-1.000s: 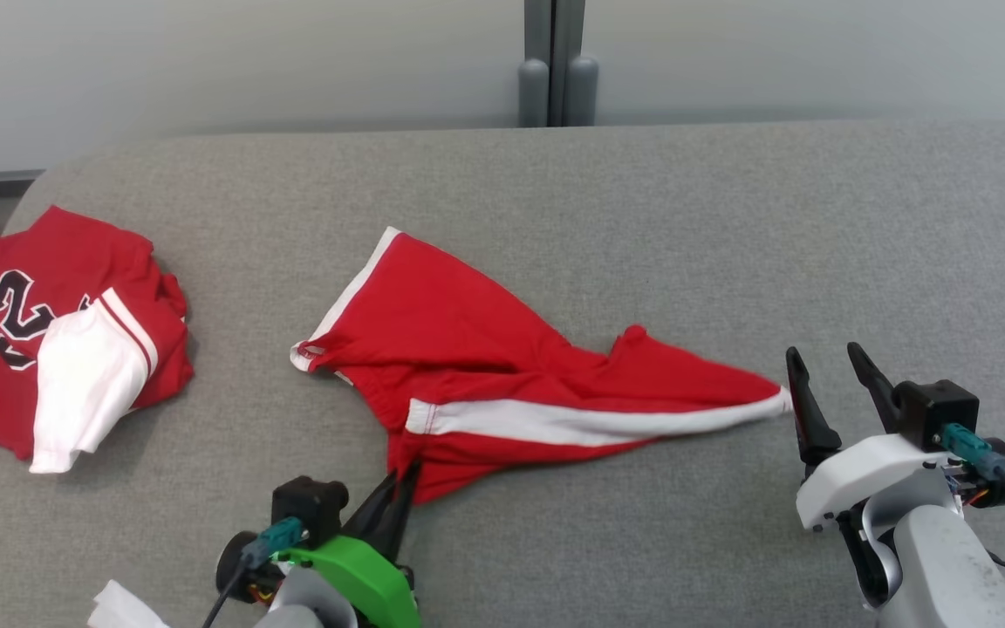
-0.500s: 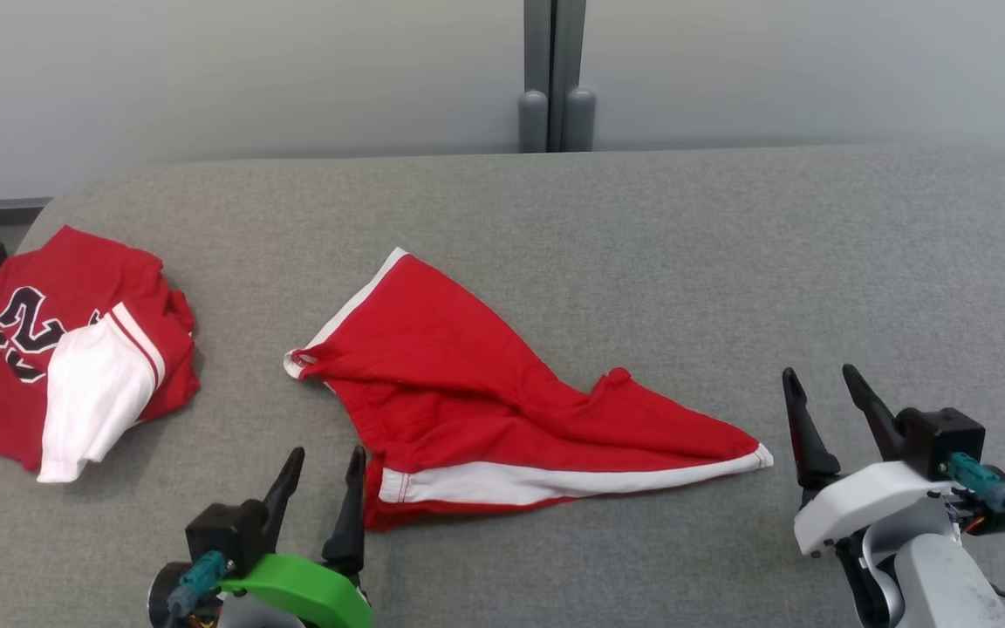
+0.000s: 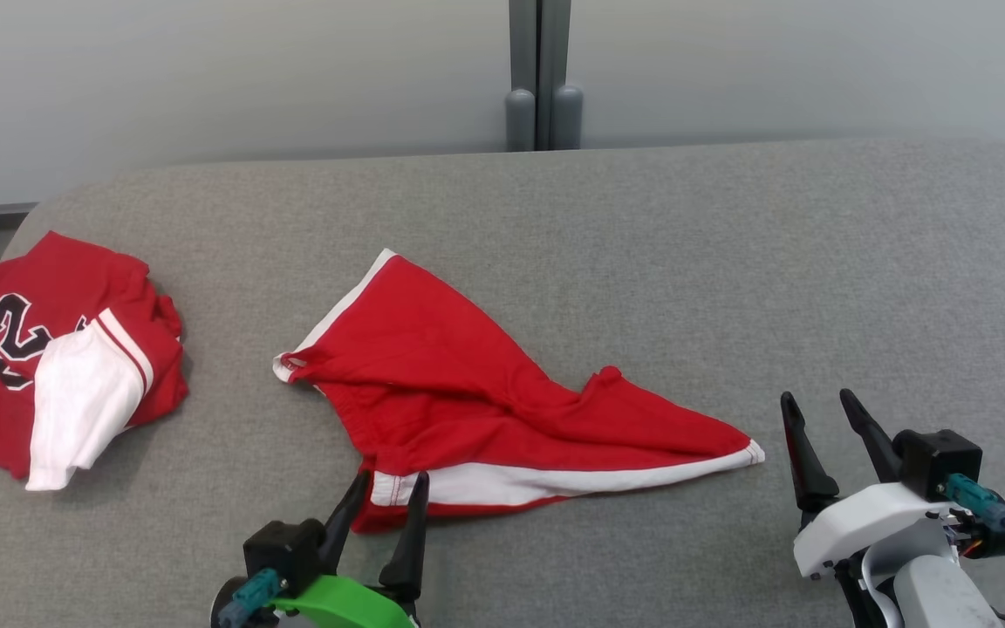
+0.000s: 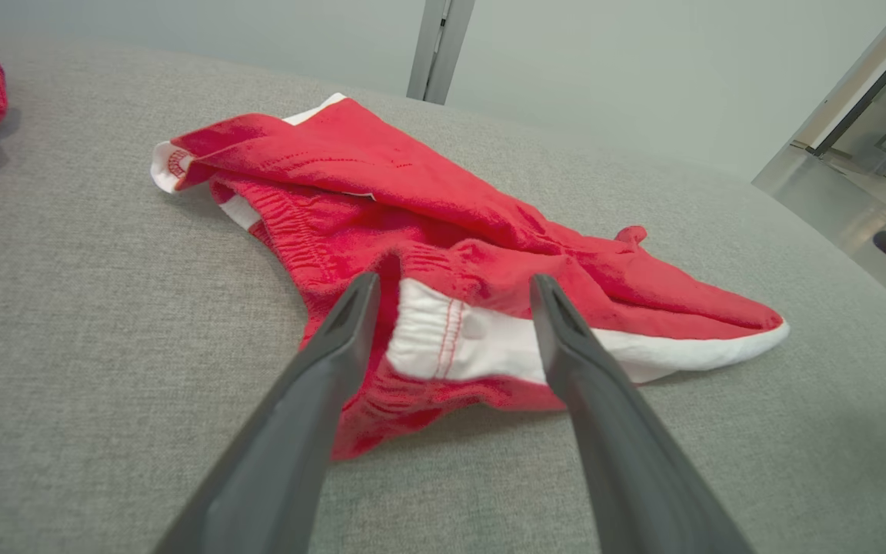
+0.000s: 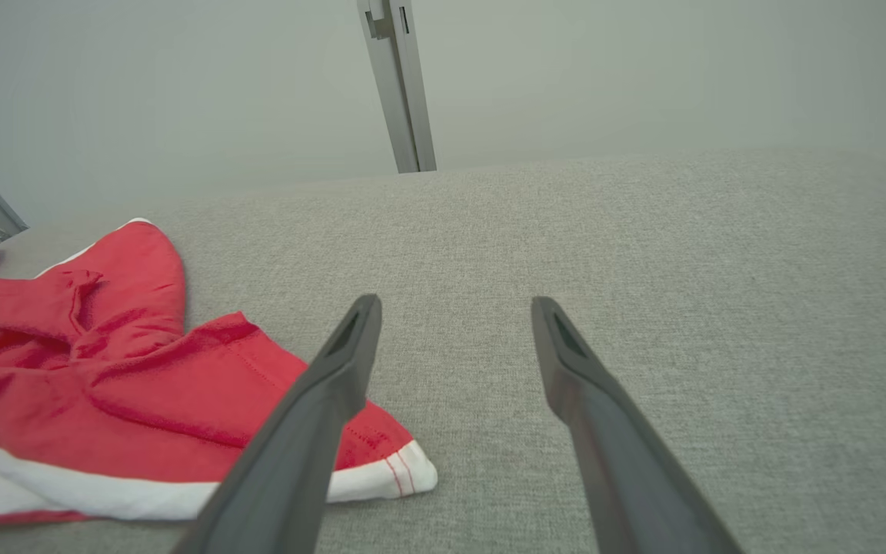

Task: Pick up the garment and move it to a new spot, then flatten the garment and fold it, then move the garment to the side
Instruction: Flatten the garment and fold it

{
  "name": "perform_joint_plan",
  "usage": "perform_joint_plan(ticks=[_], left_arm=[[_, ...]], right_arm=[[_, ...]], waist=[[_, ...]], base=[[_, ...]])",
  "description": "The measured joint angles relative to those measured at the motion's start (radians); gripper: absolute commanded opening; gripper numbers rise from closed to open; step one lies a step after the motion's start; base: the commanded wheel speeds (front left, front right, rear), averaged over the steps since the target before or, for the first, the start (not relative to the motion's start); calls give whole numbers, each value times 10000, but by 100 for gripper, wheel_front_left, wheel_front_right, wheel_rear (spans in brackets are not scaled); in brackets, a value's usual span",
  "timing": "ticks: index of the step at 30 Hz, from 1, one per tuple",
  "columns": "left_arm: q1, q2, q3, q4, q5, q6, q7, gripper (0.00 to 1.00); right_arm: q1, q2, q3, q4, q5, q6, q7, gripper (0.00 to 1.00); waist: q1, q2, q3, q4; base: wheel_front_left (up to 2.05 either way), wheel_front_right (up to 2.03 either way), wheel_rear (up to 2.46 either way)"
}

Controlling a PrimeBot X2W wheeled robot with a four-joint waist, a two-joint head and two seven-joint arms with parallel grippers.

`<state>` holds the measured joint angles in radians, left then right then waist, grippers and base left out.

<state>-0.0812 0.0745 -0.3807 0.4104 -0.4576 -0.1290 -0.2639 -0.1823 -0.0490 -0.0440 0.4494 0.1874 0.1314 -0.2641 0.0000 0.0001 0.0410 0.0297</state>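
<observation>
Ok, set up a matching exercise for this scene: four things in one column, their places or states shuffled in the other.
1 red shorts
2 numbered jersey
3 left gripper
4 right gripper

A open, over the bare grey surface beside the shorts' pointed tip
B crumpled, mid-surface
C open, astride the shorts' near corner
D bunched at far left

Pairs: 1-B, 2-D, 3-C, 4-A

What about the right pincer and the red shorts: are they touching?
Apart. The head view shows grey surface between the right pincer and the white-trimmed tip of the red shorts.
</observation>
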Motion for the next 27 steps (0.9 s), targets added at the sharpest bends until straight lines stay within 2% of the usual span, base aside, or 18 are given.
perform_joint_plan(ticks=[8, 9, 11, 12, 13, 14, 15, 16, 27], left_arm=[[-3, 165, -460, 420, -899, 0, 0, 100], [-36, 171, -477, 370, -1011, 0, 0, 96], [-96, 182, -464, 276, -1187, 0, -2, 80], [-116, 199, -466, 226, -1267, 0, 0, 59], [-118, 221, -481, 196, -1327, 0, 0, 47], [-119, 245, -525, 180, -1411, 0, 0, 41], [-120, 263, -587, 178, -1505, 0, -2, 27], [-124, 290, -660, 180, -1567, 0, 0, 0], [-279, 443, -742, -207, -1511, 0, 0, 0]], right_arm=[[64, 2, 38, 201, 52, 0, 0, 100], [65, 0, 33, 226, 50, 0, 0, 100], [70, 0, 31, 284, 46, 0, 0, 100], [77, 2, 27, 307, 33, 0, 0, 100], [83, 0, 19, 343, 21, 0, 0, 100], [91, 0, 8, 366, 2, 0, 0, 100], [95, 2, -4, 384, -10, 0, 0, 100], [95, 0, -25, 422, -23, 0, 0, 100], [79, 2, 136, 1292, 232, 0, 0, 100]], waist=[[0, 0, 164, 24], [0, 0, 189, 25], [0, 0, 224, 31], [0, 0, 240, 37], [0, 0, 251, 44], [0, 0, 267, 53], [0, 0, 279, 64], [0, 0, 291, 79], [0, 0, 550, 280]], base=[[0, 0, 0], [0, 0, 0], [0, 0, 0], [0, 0, 0], [0, 0, 0], [0, 0, 0], [0, 0, 0], [0, 0, 0], [0, 0, 0]])
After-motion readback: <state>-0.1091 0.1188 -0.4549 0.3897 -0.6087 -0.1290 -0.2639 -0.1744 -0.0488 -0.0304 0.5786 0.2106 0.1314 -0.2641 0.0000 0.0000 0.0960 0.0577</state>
